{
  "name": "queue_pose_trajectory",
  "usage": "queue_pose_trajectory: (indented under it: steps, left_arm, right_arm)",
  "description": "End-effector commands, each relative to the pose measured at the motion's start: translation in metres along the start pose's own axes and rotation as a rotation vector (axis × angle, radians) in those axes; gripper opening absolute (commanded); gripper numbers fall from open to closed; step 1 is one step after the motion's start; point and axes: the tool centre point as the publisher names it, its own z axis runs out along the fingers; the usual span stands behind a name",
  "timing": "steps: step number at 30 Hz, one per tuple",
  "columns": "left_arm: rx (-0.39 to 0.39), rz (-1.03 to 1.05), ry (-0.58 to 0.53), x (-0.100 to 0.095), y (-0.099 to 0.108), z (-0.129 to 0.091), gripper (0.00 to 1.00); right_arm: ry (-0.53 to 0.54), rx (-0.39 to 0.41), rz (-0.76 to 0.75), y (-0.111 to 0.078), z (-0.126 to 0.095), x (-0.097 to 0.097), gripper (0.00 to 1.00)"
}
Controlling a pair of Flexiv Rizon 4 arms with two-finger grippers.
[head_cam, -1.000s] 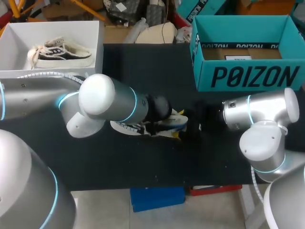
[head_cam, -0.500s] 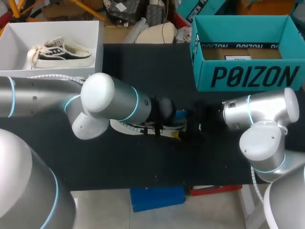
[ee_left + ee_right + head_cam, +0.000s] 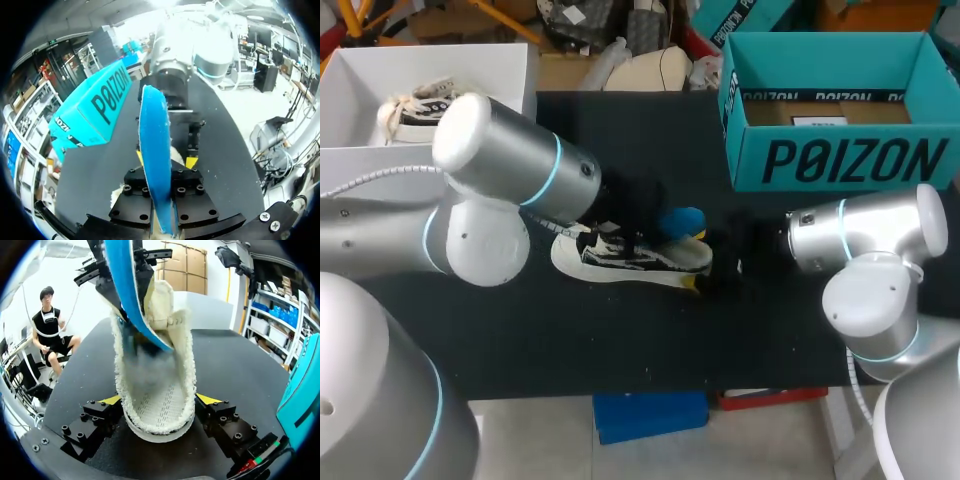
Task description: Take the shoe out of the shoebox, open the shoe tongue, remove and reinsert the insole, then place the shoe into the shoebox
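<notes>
- Head view: the shoe [image 3: 635,258] lay on the dark counter [image 3: 620,340], well apart from the teal shoebox [image 3: 835,150]. The blue insole [image 3: 682,222] rose from it.
- Left wrist view: the left jaws were clamped on the insole [image 3: 156,150].
- Right wrist view: the right jaws gripped the shoe [image 3: 157,405] from both sides, and the insole's [image 3: 131,295] lower end was at its opening.

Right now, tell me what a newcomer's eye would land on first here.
First, the bright blue insole, pinched in the left gripper and raised over the shoe's opening. Next, the fleece-lined shoe lying mid-way on the black table, its heel clamped in the right gripper. Then the teal shoebox, standing open at the table's far right corner.
</notes>
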Motion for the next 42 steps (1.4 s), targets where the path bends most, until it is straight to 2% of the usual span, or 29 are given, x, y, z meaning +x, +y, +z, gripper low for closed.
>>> queue_pose_trajectory:
  steps: [1,10,14,18,21,40,42]
  left_arm:
    - [0.079,-0.011,0.132,0.003,-0.015,-0.055,0.0]
    - [0.167,-0.008,0.139,0.009,-0.06,-0.08,0.0]
    - [0.214,-0.12,0.149,0.003,-0.079,-0.097,0.0]
    - [0.305,-0.242,0.198,-0.004,-0.099,-0.121,0.0]
    - [0.362,-0.296,0.3,-0.004,-0.115,-0.136,0.0]
    - [0.362,-0.296,0.3,-0.004,-0.115,-0.136,0.0]
    - [0.401,-0.387,0.355,0.007,-0.107,-0.137,0.0]
  right_arm:
    - [0.0,0.001,0.001,-0.001,0.001,-0.001,0.0]
    - [0.0,0.001,0.001,-0.001,0.001,-0.001,0.0]
    - [0.0,0.001,0.001,-0.001,0.001,-0.001,0.0]
    - [0.0,0.001,0.001,-0.001,0.001,-0.001,0.0]
    - [0.0,0.001,0.001,-0.001,0.001,-0.001,0.0]
    - [0.0,0.001,0.001,-0.001,0.001,-0.001,0.0]
    - [0.0,0.001,0.001,-0.001,0.001,-0.001,0.0]
